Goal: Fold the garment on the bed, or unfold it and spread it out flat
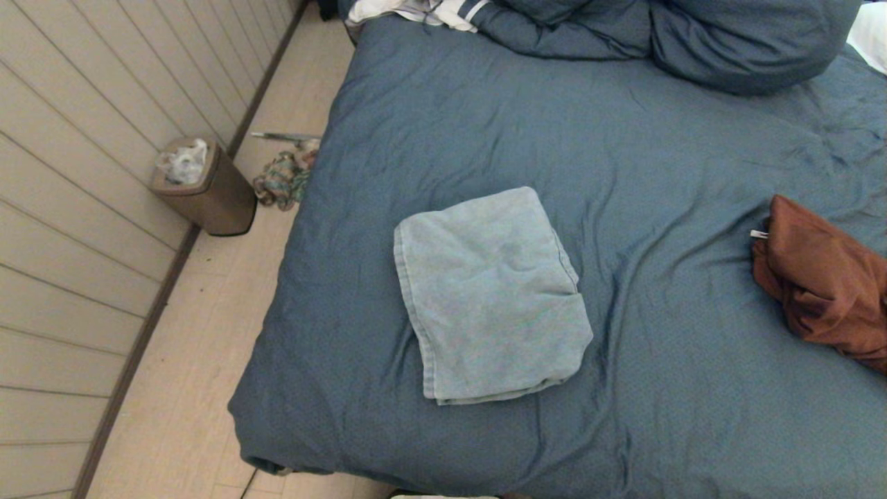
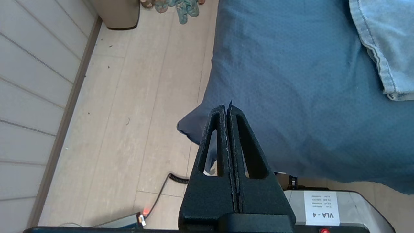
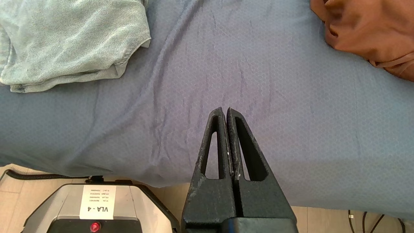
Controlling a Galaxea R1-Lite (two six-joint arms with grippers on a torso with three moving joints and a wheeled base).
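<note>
A light blue denim garment (image 1: 488, 294) lies folded into a rough rectangle on the slate-blue bed (image 1: 658, 173), near its front left part. Its hem edge (image 2: 381, 45) shows in the left wrist view, and its folded corner (image 3: 68, 42) in the right wrist view. My left gripper (image 2: 227, 108) is shut and empty, hanging over the bed's front left corner, apart from the garment. My right gripper (image 3: 225, 111) is also shut and empty, over bare cover near the bed's front edge, between the two garments. Neither arm shows in the head view.
A crumpled rust-brown garment (image 1: 824, 281) lies at the bed's right edge. A bunched blue duvet (image 1: 665, 34) fills the far end. On the floor to the left stand a brown waste bin (image 1: 204, 187) and a patterned cloth heap (image 1: 280, 180) by the panelled wall.
</note>
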